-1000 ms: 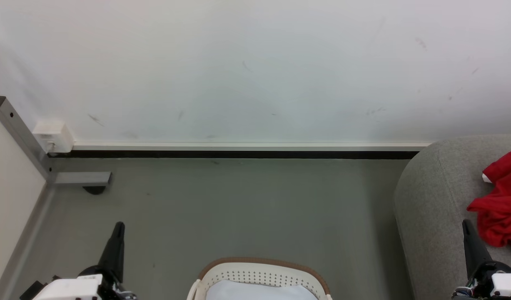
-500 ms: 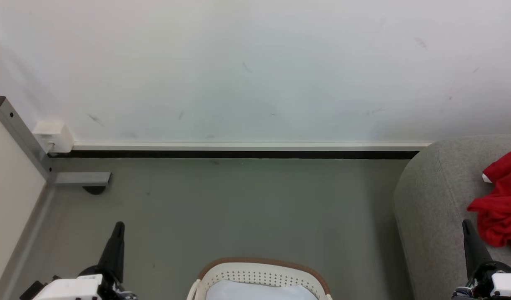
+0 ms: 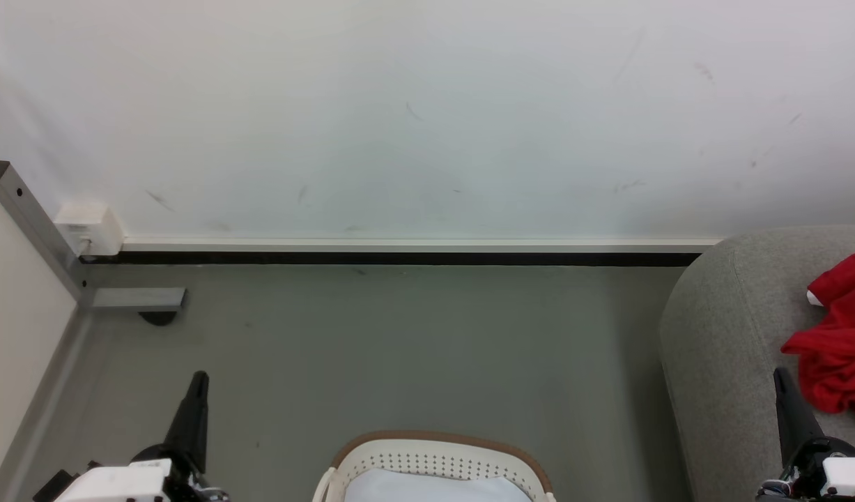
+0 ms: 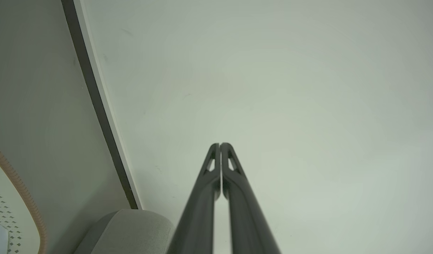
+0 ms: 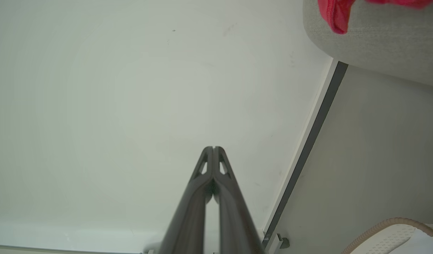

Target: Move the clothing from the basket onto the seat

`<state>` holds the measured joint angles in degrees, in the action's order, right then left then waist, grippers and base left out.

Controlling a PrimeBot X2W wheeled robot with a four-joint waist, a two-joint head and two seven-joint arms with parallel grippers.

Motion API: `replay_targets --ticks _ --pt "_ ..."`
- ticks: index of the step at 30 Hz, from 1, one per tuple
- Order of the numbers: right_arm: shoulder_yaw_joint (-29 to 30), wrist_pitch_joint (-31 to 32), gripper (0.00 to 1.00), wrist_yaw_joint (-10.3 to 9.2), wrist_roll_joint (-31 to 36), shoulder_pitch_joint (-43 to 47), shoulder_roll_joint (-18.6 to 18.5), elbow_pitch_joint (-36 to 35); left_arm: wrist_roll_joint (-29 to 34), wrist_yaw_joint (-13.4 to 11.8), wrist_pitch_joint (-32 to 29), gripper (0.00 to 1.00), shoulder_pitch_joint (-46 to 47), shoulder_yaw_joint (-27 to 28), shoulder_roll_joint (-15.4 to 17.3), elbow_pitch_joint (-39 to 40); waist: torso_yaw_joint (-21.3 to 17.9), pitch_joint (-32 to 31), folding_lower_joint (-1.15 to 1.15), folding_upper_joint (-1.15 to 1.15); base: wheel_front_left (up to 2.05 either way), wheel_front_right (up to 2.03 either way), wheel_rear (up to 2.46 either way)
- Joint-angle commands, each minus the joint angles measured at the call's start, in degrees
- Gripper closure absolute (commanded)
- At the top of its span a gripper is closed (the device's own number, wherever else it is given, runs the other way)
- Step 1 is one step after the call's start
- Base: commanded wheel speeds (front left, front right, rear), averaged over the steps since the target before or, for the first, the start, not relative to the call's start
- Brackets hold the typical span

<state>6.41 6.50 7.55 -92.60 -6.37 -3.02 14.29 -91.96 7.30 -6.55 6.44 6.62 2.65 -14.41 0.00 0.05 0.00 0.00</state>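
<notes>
My left tool (image 3: pixel 200 378) and right tool (image 3: pixel 780 374) are pressed together, empty; a red garment (image 3: pixel 835 348) lies on the three-o'clock grey woven seat (image 3: pixel 727 328), so what seems pale clothing (image 3: pixel 434 487) in the six-o'clock white perforated plastic basket (image 3: pixel 437 438) likely calls for opening one.

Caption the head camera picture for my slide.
Left gripper and right gripper shut; pale cloth in the basket, red garment on the seat.
</notes>
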Motion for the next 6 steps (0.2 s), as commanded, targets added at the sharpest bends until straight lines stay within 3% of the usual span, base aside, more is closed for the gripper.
replay_targets --ticks 1,6 --pt "0.3 0.1 1.0 -0.12 0.2 -0.4 0.1 0.1 -0.7 0.4 -0.3 1.0 0.3 0.1 0.4 0.1 0.0 0.0 0.0 0.0 0.0 0.0 0.0" --pt "0.3 0.1 1.0 -0.12 0.3 -0.4 0.1 0.1 -0.7 0.4 -0.3 1.0 0.3 0.1 0.4 0.1 0.0 0.0 0.0 0.0 0.0 0.0 0.0"
